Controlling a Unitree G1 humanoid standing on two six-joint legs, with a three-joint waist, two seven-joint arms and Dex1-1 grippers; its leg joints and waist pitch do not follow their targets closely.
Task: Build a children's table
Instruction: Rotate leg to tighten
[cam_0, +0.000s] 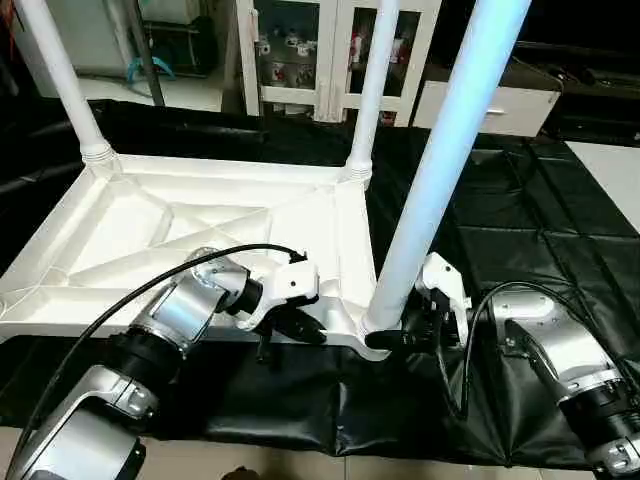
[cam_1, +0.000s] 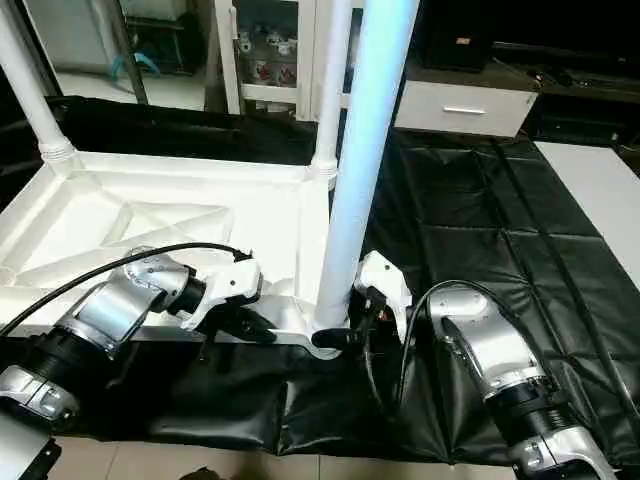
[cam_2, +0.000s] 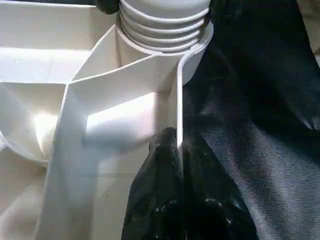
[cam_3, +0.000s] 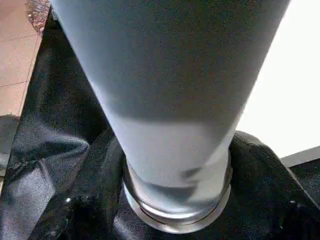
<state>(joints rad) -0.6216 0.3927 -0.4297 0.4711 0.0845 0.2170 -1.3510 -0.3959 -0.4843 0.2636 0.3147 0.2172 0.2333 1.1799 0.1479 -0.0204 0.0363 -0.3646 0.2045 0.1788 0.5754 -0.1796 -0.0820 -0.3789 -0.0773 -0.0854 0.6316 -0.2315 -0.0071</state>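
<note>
Tabletop (cam_0: 200, 230) lies upside down on black sheet (cam_0: 520, 230), left half of frame. Two legs (cam_0: 372, 90) stand in far corners. Third leg (cam_0: 440, 170) stands in near corner socket (cam_0: 372, 322), lower middle of frame.

Left tool (cam_2: 180, 165) pinches tabletop rim beside socket. We keep it tight so tabletop stays put.

Right tool (cam_0: 395, 340) hugs bottom of third leg. We think step is twisting leg in. We keep leg straight up, turn slow, threads (cam_2: 165, 22) go in even.
</note>
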